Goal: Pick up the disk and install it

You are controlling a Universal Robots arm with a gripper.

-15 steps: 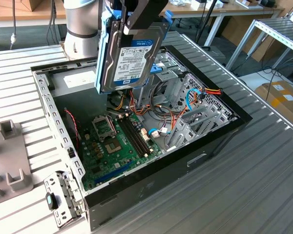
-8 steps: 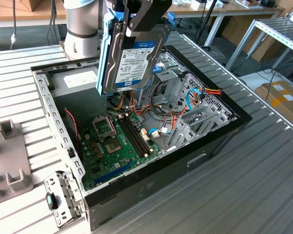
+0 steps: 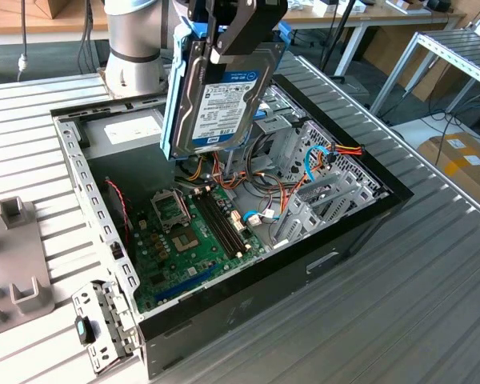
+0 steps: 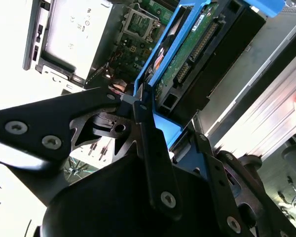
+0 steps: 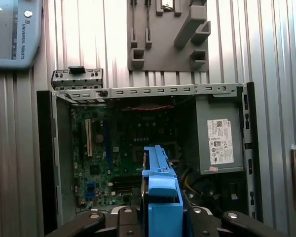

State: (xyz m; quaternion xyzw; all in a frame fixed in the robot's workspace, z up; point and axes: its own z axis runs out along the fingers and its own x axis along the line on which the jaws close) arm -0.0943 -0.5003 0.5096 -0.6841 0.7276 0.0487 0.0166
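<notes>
**Disk held on edge above the open case**

The gripper (image 3: pixel 224 44) is closed on the top end of the disk (image 3: pixel 220 96), with its fingers (image 4: pixel 140 111) pinching the blue carrier from both sides. The second wrist view shows that pinch close up, with the disk's green circuit-board face running away from the jaws. The disk hangs nearly upright, a little tilted, touching nothing but the gripper. Its labelled face is turned toward the exterior view. Gripping one end probably leaves the lower end and the side rails free, so the fingers need not go inside the case with it.

Below it lies the case (image 3: pixel 360 232), side panel off and open upward. In the exterior view the disk hovers over the back of the interior, above the bundle of wires (image 3: pixel 224 172). The power supply (image 3: pixel 132 132) is at that view's left and the metal drive cage (image 3: pixel 324 188) is lower right. The first wrist view looks straight down past the carrier (image 5: pixel 162 190) onto the motherboard (image 5: pixel 123 148), so the disk is over the case but not in any bay. The disk is picked up but not yet installed.

The case rests on the ribbed desk (image 3: pixel 432 304), close to the arm's base (image 3: pixel 132 48) at the far edge. A grey fixture (image 3: pixel 16 264) lies by the desk's edge at the exterior view's left, well apart from the disk.
</notes>
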